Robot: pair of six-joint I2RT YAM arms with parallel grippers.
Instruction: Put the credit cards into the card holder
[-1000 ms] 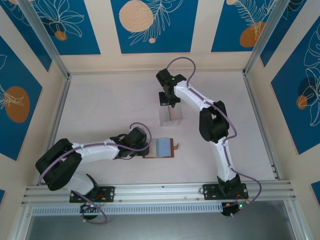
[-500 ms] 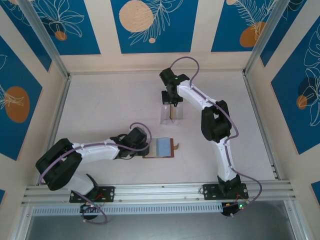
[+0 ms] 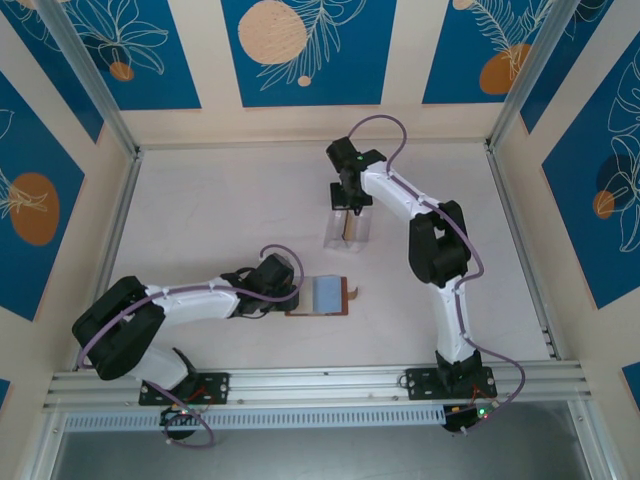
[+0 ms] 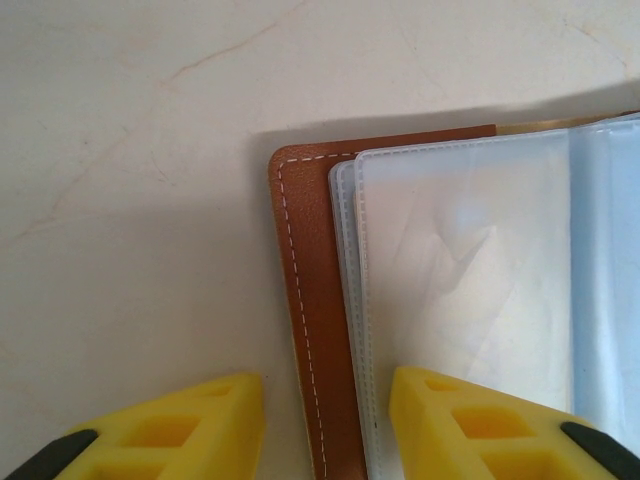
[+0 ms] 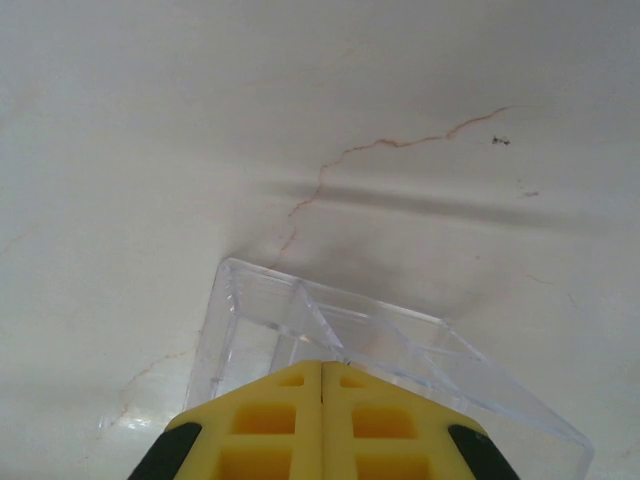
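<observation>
The brown card holder (image 3: pixel 322 295) lies open on the table with its pale bluish sleeves (image 4: pixel 460 270) facing up. My left gripper (image 3: pixel 291 299) is at its left edge and stands open. In the left wrist view my left gripper (image 4: pixel 325 425) has one yellow finger over the table and the other over the sleeves, with the stitched brown cover (image 4: pixel 310 300) between them. My right gripper (image 3: pixel 347 207) is shut just above a clear plastic stand (image 3: pixel 348 234). A tan credit card (image 3: pixel 346 226) stands on edge in that stand, right under the fingers. In the right wrist view my right gripper (image 5: pixel 321 366) shows its fingers pressed together over the stand (image 5: pixel 400 335); whether they pinch the card cannot be told.
The card holder's snap tab (image 3: pixel 353 292) sticks out on its right side. Metal rails (image 3: pixel 320 382) run along the near edge, and patterned walls close in the other three sides. Bare pale table (image 3: pixel 220 210) stretches left of the stand.
My right gripper has drifted a little to the right, and the clear stand with its card has shifted that way too. The left arm has not moved.
</observation>
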